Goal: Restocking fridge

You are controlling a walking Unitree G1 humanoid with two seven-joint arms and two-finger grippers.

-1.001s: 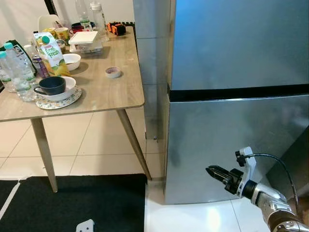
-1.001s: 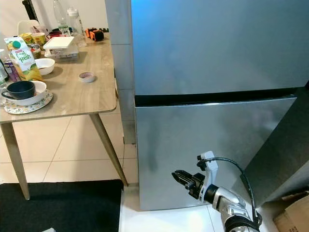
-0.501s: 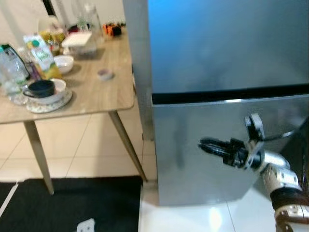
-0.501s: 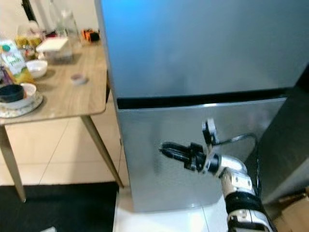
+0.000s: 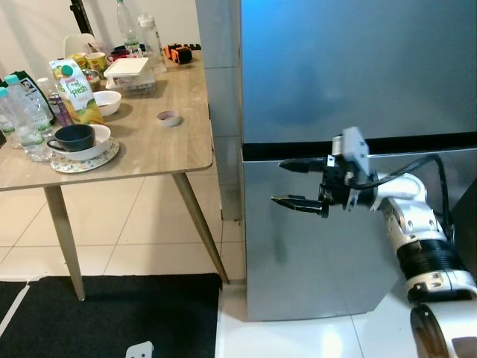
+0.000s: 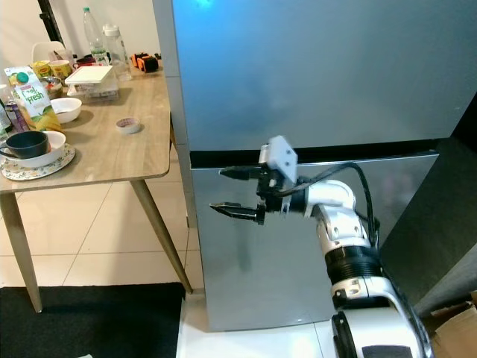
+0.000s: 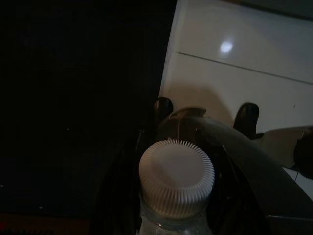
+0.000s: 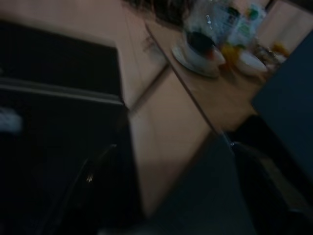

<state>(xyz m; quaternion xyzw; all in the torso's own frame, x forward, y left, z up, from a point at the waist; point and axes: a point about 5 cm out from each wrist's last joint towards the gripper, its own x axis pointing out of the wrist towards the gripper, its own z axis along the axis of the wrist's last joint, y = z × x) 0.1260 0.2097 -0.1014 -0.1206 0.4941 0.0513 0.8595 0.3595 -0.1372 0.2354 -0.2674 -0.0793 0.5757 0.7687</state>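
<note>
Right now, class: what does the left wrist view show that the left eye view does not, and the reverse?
Left wrist view: a white-capped bottle between the left gripper's fingers. Left eye view: the right gripper, open, at the closed fridge, and the laden table. Both: white floor tiles beside a black rug.

You see a wooden table (image 5: 160,145) on cream floor tiles (image 5: 141,231), a black rug (image 5: 112,313) below, white wall (image 5: 37,22) behind
</note>
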